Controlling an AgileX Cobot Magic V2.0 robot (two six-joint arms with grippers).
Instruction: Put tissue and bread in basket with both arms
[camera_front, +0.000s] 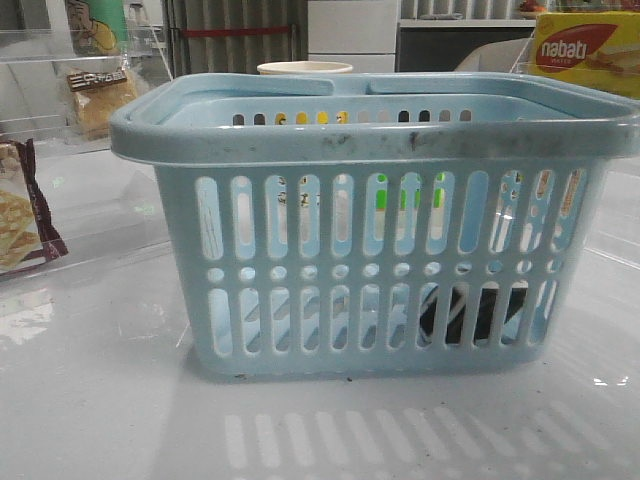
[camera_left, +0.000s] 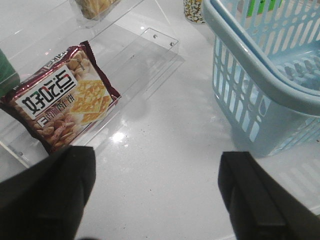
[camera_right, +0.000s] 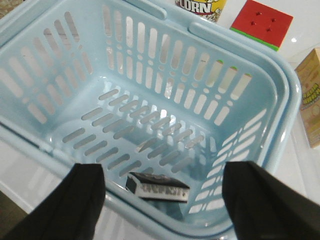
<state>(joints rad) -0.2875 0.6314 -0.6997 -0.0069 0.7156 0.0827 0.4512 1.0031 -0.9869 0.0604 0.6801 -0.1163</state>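
While the tissue (camera_right: 157, 187) lies in the basket (camera_right: 280, 100), both wide-open, empty end effectors (camera_left: 155, 195) (camera_right: 162, 197) wait; the left should seek the bread (camera_front: 98, 95).

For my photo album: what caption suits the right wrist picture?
Open right tool above the light blue basket, the black tissue packet already lying inside.

glossy white table (camera_front: 100, 400) under blue basket (camera_front: 370, 150)

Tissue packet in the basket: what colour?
Black, with pale lettering; the tissue packet shows best in the right wrist view, inside the basket.
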